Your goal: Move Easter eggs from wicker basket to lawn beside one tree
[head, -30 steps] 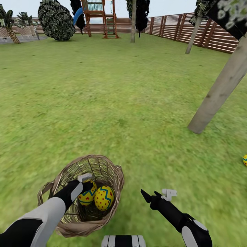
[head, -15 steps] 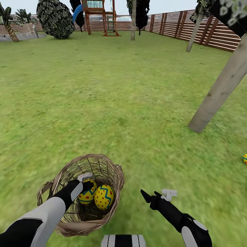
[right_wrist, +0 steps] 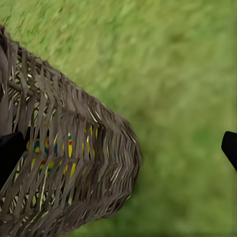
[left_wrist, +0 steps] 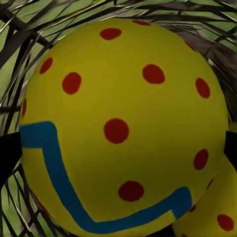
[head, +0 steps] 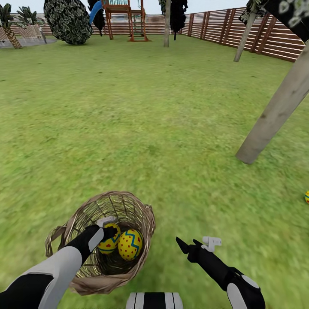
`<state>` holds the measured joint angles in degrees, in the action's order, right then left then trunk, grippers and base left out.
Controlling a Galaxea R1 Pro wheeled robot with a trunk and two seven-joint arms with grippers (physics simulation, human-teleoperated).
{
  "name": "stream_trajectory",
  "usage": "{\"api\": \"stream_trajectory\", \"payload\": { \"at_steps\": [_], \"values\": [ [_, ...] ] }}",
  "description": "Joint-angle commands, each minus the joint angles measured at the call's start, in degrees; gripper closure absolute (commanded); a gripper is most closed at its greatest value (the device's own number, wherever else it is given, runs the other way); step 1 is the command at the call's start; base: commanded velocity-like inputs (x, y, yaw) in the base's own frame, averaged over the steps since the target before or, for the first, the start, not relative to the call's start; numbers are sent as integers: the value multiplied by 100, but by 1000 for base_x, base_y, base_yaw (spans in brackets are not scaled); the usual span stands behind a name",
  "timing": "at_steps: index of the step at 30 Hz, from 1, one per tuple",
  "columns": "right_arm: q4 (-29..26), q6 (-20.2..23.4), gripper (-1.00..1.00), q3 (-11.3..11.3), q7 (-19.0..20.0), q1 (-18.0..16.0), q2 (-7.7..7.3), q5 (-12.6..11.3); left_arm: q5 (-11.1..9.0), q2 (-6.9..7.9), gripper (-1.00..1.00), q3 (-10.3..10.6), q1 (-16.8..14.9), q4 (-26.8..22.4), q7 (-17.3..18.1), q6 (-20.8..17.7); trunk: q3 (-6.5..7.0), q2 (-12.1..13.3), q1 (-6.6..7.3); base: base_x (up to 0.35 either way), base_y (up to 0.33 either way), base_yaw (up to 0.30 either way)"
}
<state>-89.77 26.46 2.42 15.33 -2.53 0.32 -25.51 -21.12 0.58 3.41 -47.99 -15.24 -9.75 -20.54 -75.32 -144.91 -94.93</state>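
The left gripper (head: 107,228) is reached down into the wicker basket (head: 141,211), which stands on the lawn (head: 141,128) just in front of the robot, and in the left wrist view an Easter egg (left_wrist: 123,128) is seen pressed between the two dark fingertips (left_wrist: 9,153); it is judged to be clamped on that egg, though actual contact of the pads cannot be confirmed. A second egg (head: 130,244) lies touching the first inside the basket, and a third egg (head: 307,197) is cut off at the right edge of the head view, on the grass not far from the pale grey trunk of the tree (head: 274,113). The right gripper (head: 195,245) is held spread and empty beside the basket, whose woven wall (right_wrist: 74,163) is seen in the right wrist view. Several risks can be judged: the smooth round egg could be squeezed out of the grip as it is lifted; the neighbouring egg could be nudged; the light basket could be caught on the wrist and tipped or dragged. The floor of the basket is hidden by the eggs and the forearm, and the tree's crown is largely out of frame.
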Motion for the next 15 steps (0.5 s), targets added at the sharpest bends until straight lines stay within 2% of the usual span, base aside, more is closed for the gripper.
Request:
{"api": "stream_trajectory", "payload": {
  "at_steps": [1,15],
  "values": [
    [-5,35,-100,-9,5,-2,3,-33,-59,3,-100,37,1,-14,-38,-29,-4,-2,1,0,0,0],
    [-1,35,-100,-9,5,-2,3,-33,-64,3,-100,37,1,-14,-36,-24,-4,-2,1,0,0,0]
  ]
}}
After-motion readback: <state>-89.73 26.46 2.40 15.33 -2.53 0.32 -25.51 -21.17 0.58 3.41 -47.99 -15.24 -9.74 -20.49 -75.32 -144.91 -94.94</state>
